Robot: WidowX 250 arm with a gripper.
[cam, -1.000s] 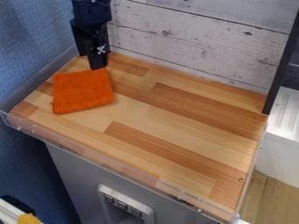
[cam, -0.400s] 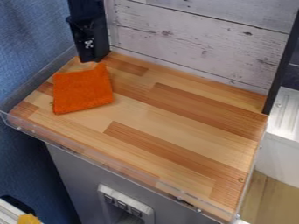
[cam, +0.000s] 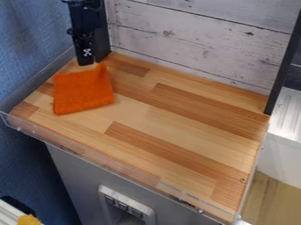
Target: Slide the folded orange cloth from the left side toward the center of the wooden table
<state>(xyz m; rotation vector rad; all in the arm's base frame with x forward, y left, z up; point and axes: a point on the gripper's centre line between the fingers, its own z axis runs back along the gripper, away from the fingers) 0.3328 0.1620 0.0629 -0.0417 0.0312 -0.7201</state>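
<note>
Nearest me, low on the left, is a bit of something yellow, and beside it across the front stands a grey cabinet with a pale socket-like panel. Above that, a clear lip edges the wooden surface. To the right, past the dark upright, I can make out a white ribbed tray.

The orange cloth lies flat near the surface's left side, towards the back, roughly square, with its far right corner drawn up to a point. I judge it light and soft, with a fuzzy nap that should grip well rather than slip; nothing about it looks fragile. It would sag and fold if lifted by one spot. A pinch on that pointed corner looks the easiest hold from here, while the flat middle would need the pile bunched up first.

Just beyond the cloth's far edge is the hand, pointing down. I can't tell from my feed whether it is open or closed, nor whether it touches the cloth. Behind everything rise the whitewashed boards, with a blue wall to the left.
</note>
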